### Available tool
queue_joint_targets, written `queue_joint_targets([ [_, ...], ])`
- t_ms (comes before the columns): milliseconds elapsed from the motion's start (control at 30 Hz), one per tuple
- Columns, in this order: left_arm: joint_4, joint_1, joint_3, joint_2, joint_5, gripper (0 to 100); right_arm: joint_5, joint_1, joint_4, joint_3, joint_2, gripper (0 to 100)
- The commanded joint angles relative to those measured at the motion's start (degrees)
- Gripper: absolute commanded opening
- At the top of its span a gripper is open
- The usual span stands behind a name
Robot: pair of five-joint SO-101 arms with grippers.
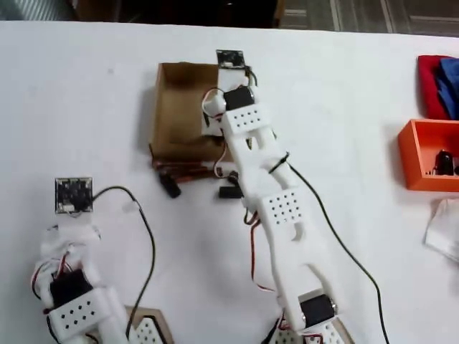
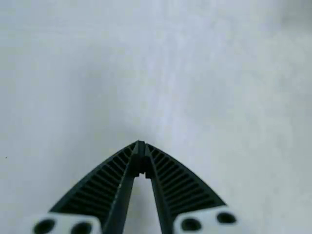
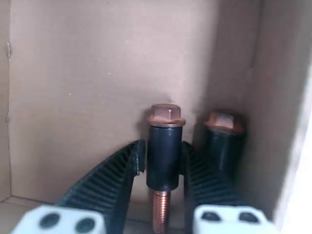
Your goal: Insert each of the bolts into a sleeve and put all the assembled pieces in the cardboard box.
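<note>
Nearest the bases, the left gripper (image 2: 140, 147) sits low over the bare table (image 1: 86, 86), its fingers (image 2: 107, 185) pressed together on nothing. Parked there, well apart from the box, it seems to leave the other arm room to work.

Farther out, just outside the near wall of the cardboard box (image 1: 168, 107), loose parts lie on the table: a dark loose sleeve (image 1: 171, 186), another (image 1: 229, 191), and what look like copper bolts (image 1: 183, 165) beside them. More pairs probably wait to be assembled. Well off toward the right arm's side, an orange bin (image 1: 412, 154) holds something dark, too small to name.

Farthest, the right arm stretches across to the box, and the right gripper (image 3: 162, 157) is down inside it. Its fingers (image 3: 119, 173) pinch a black sleeve (image 3: 162, 168) by the sides and hold it level. The bolt (image 3: 165, 115) runs through it, hex head seated at the far end and threaded end sticking out toward the bases. Gripping the sleeve rather than the bolt likely keeps the two together. Just beside it, in the box's corner, a second assembled piece (image 3: 223, 141) lies on its side. I cannot tell whether the held piece touches the box floor; the step in hand looks like setting it down next to its neighbour
</note>
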Motion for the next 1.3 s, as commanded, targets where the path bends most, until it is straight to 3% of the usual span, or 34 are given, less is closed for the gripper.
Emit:
queue_joint_targets([
  [0, -1.2, -0.7, 0.1, -0.5, -0.3, 3, 0.3, 0.5, 1.6, -5.0, -2.6, 10.8],
  [233, -1.2, -0.7, 0.1, -0.5, -0.3, 3, 0.3, 0.1, 9.0, -17.1, -5.3, 10.6],
  [467, -1.2, -0.7, 0.1, -0.5, -0.3, 3, 0.4, 0.4, 14.4, -16.6, -10.3, 10.6],
  [700, -1.2, -0.7, 0.1, -0.5, -0.3, 3, 15.5, -1.4, 15.5, -14.7, -18.1, 10.5],
  [867, -1.8, -1.0, 0.1, -0.5, 0.2, 3, 15.9, -3.6, 15.5, 7.6, -32.5, 10.5],
  [1000, -6.7, -7.8, 0.0, -0.5, 8.4, 3, 16.0, -8.5, 14.8, 35.6, -46.5, 10.6],
  [1100, -9.5, -12.6, 0.1, -0.4, 12.9, 3, 16.0, -12.8, 9.4, 49.9, -52.6, 10.7],
  [1267, -9.8, -12.8, 0.4, -0.4, 13.2, 3, 16.0, -19.6, -2.4, 64.8, -54.5, 10.8],
])
